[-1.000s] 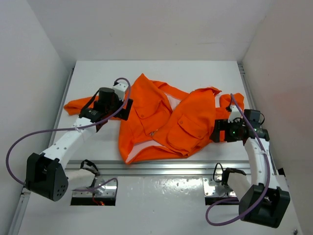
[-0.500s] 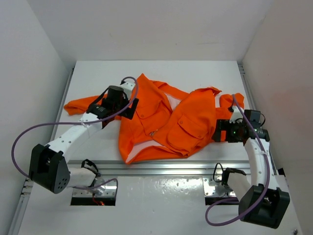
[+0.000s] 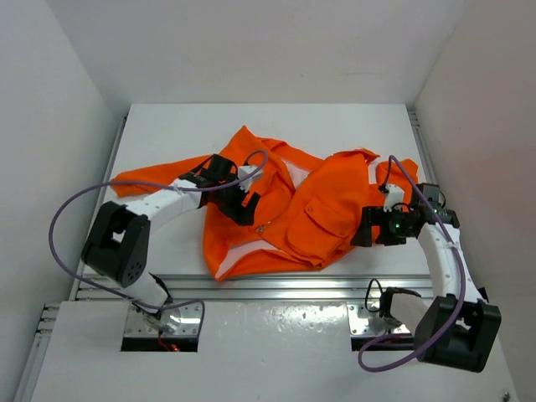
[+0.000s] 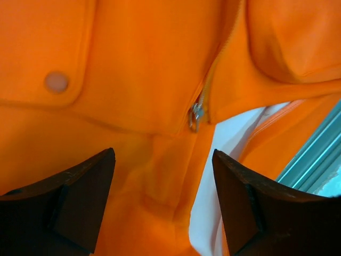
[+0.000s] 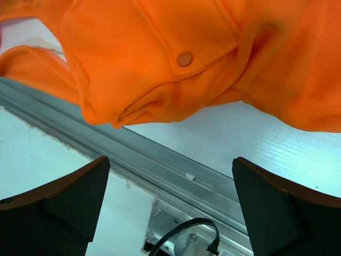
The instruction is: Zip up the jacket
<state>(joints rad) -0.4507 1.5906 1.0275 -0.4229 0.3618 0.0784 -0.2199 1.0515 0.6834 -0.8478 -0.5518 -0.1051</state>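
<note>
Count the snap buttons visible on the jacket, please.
3 on the jacket: one snap button at upper left in the left wrist view, another near the top of the right wrist view, and a third at the left corner of the right pocket's flap in the top view. More may be hidden.

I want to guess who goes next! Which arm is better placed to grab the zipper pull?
The left. Its open pincer hovers just short of the zipper pull on the jacket. The right pincer is at the jacket's edge, near a pocket snap, away from the zipper.
</note>
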